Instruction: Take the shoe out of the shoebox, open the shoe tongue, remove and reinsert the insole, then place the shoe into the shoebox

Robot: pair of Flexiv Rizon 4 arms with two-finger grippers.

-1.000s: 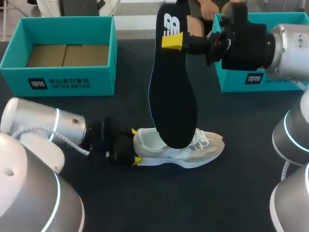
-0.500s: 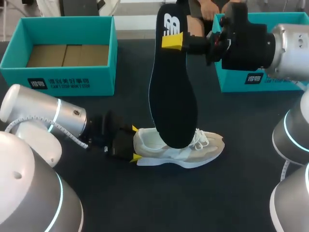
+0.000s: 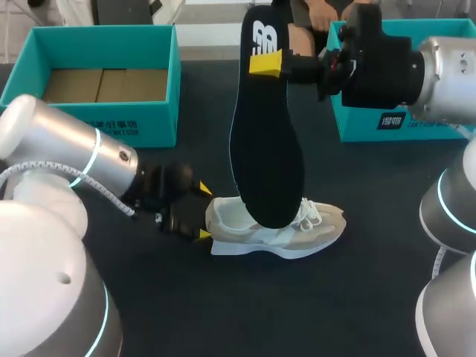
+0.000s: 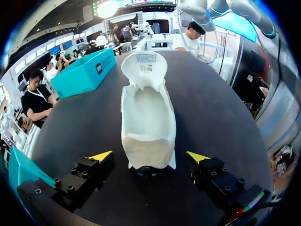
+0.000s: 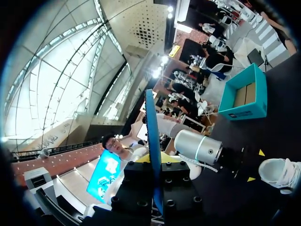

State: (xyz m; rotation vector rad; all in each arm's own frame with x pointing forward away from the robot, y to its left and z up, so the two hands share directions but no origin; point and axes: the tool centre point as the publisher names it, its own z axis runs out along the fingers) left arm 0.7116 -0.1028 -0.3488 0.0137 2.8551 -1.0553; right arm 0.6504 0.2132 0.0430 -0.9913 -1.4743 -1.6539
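Shoe (image 3: 320,223): sole down on table (image 3: 335,312), tongue raised.
Left hand (image 3: 203,213): spread wide, fingers flanking the heel, not touching.
Right hand (image 3: 265,63): clamped on insole (image 3: 268,149), held upright over shoe.

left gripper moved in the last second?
Yes: the left gripper has risen slightly, staying at the heel of the shoe, which stays put.

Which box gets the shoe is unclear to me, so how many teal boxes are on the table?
2. One teal box stands open at the far left; the other at the far right, mostly hidden behind the right arm.
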